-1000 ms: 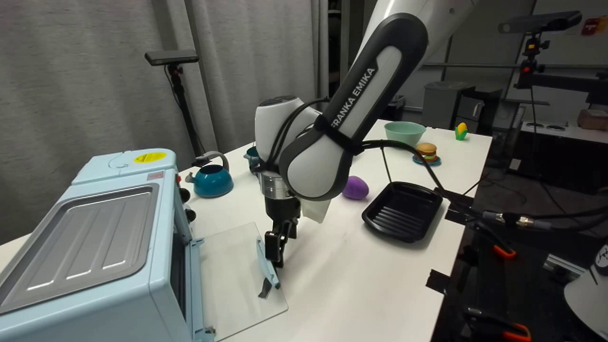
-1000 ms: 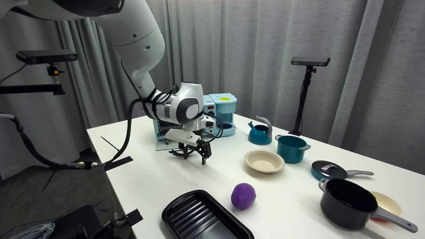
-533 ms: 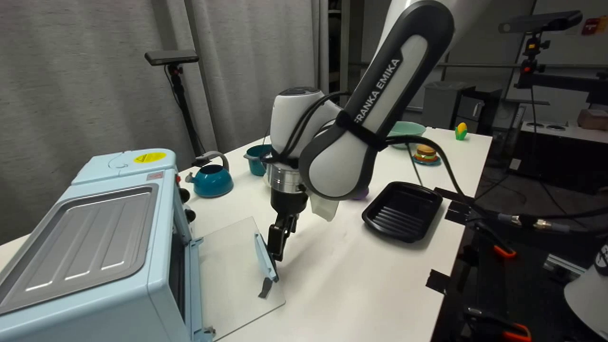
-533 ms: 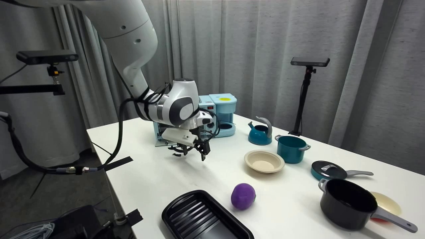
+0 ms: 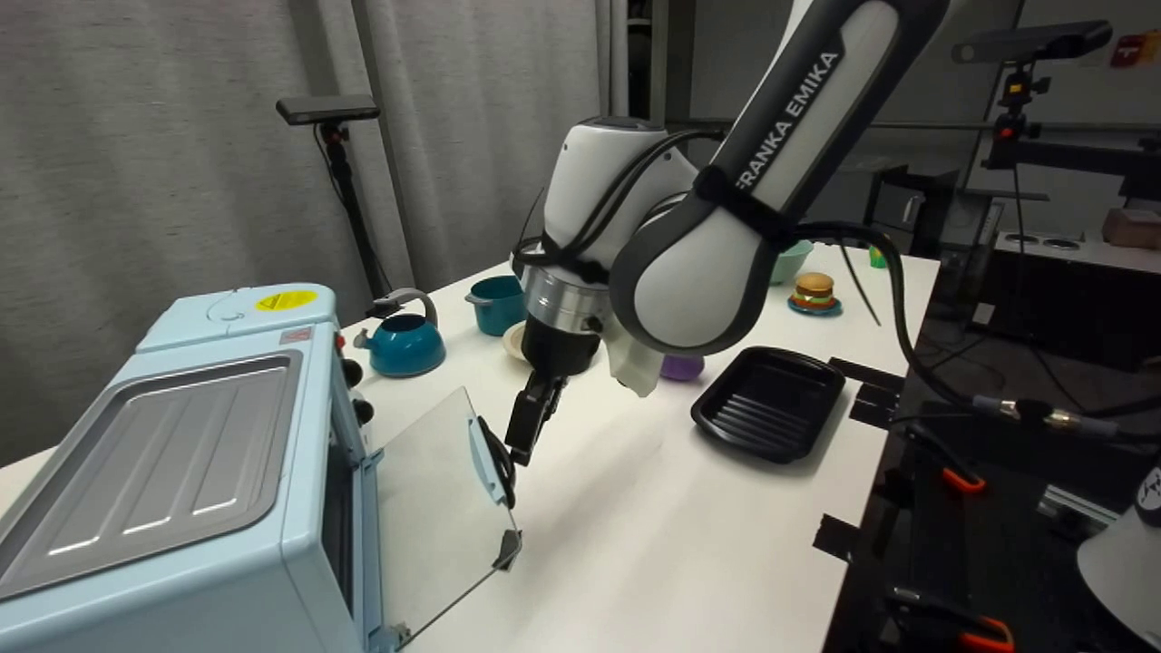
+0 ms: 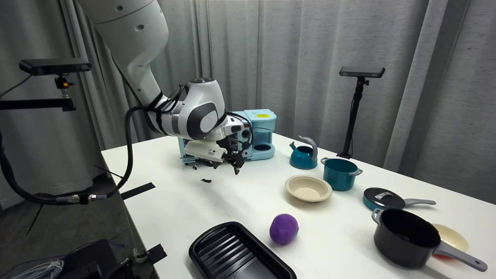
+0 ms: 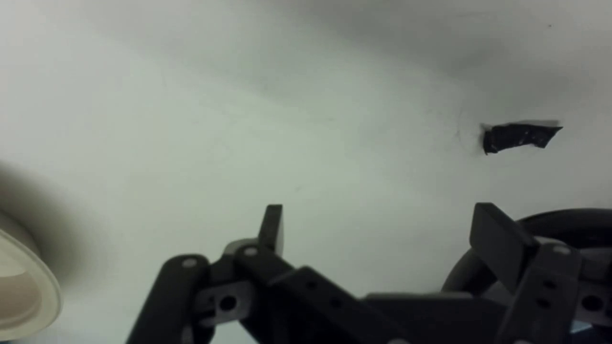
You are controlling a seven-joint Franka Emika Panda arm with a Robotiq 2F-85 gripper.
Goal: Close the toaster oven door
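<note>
The pale blue toaster oven (image 5: 227, 562) stands at the left in an exterior view; the arm partly hides it in an exterior view (image 6: 263, 118). Its door is a clear glass panel (image 5: 435, 499), hinged along the bottom. The door is open, its outer edge tilted up off the table. It has a pale blue handle piece (image 5: 485, 458) with a black curved bar, which also shows in the wrist view (image 7: 573, 217). My gripper (image 5: 519, 443) is open and empty, fingertips at the black bar's outer side. In the wrist view, the gripper (image 7: 377, 210) has the bar behind its right finger.
A grey ribbed panel (image 5: 172, 472) lies on the oven's top. A teal kettle (image 5: 406, 348), teal pot (image 6: 340, 176), beige bowl (image 6: 309, 188), purple eggplant (image 6: 283, 229) and black ridged tray (image 5: 769, 404) stand around. Black tape (image 7: 519, 136) is on the table near the door.
My gripper has risen, tilted, and stays at the handle. The glass door has swung up from nearly flat on the table, its handle rising and moving toward the oven.
</note>
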